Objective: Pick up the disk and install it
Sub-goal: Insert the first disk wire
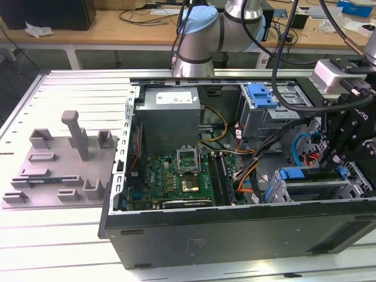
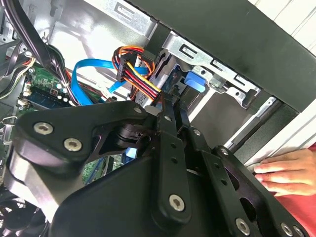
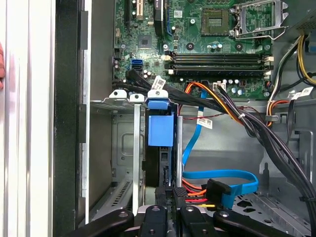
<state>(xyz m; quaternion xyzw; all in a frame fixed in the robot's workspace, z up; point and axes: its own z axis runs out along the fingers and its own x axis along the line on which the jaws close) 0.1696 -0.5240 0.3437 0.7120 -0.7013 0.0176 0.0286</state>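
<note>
An open computer case (image 1: 235,235) lies on its side on a slatted metal table (image 1: 70,235), its green motherboard (image 1: 176,176) exposed. On the table at the exterior view's left stands a grey plastic holder (image 1: 64,164) with upright posts. The arm (image 1: 202,35) reaches over the case from the far side, and the gripper (image 1: 346,147) hangs at the exterior view's right, above the drive cage (image 1: 317,188). In the first wrist view the gripper (image 3: 170,197) has its black fingers drawn together at the near end of the cage (image 3: 123,148). The disk (image 3: 160,148), blue rail uppermost, stands edge-on inside a cage slot; the fingers appear to pinch its end, though contact is hard to confirm. Blue data cables (image 3: 222,177) curve just beside it. A person's hand (image 2: 289,173) rests on the table beside the case in the second wrist view
</note>
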